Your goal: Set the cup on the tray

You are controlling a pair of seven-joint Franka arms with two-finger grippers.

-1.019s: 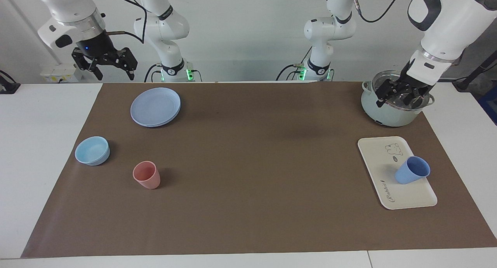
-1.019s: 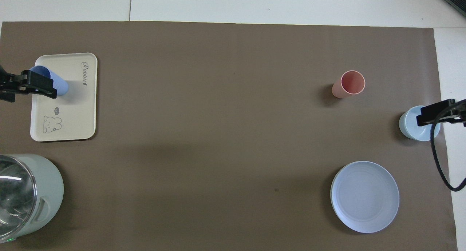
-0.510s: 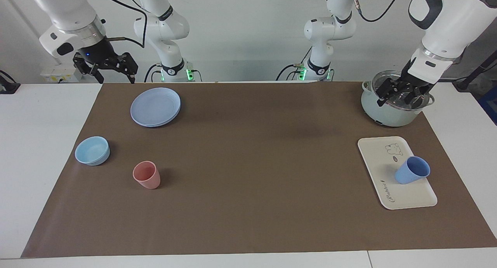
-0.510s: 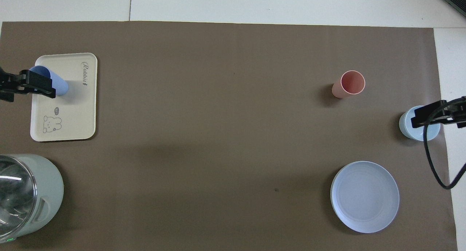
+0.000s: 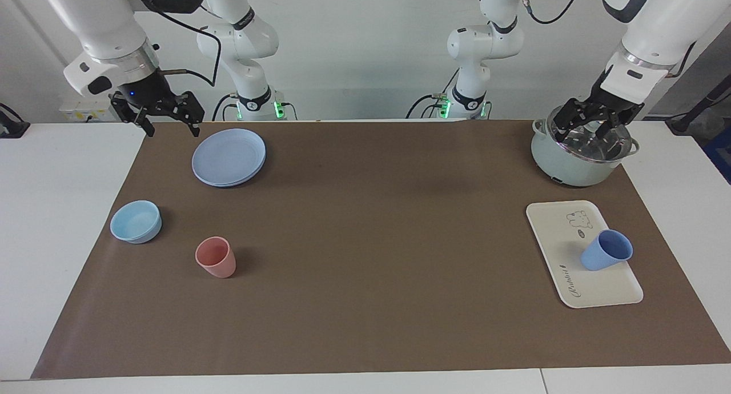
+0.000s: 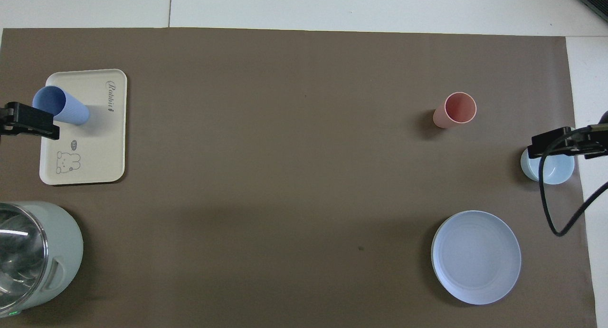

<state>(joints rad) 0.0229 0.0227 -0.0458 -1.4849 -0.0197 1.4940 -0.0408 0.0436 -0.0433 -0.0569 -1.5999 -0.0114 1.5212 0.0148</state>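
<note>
The periwinkle-blue cup (image 5: 605, 251) stands on the cream-white tray (image 5: 548, 222) at the left arm's end of the table, on the tray's half farther from the robots. Nothing holds it. It also shows in the overhead view (image 6: 61, 107) on the tray (image 6: 95, 147). My left gripper (image 5: 591, 132) is open and empty, raised at the left arm's end; its tip shows in the overhead view (image 6: 28, 123). My right gripper (image 5: 171, 125) is open and empty, raised at the right arm's end beside the blue plate (image 5: 228, 157); it also shows in the overhead view (image 6: 565, 145).
The pale green pot (image 6: 42, 252) stands nearer to the robots than the tray. At the right arm's end lie the blue plate (image 6: 475, 256), a light-blue bowl (image 5: 136, 221) and a pink cup (image 5: 216, 257). A brown mat (image 5: 371, 240) covers the table.
My left gripper has risen and drawn back toward its base, uncovering the cup in the overhead view. My right gripper has shifted slightly toward the plate. The cup has not moved.
</note>
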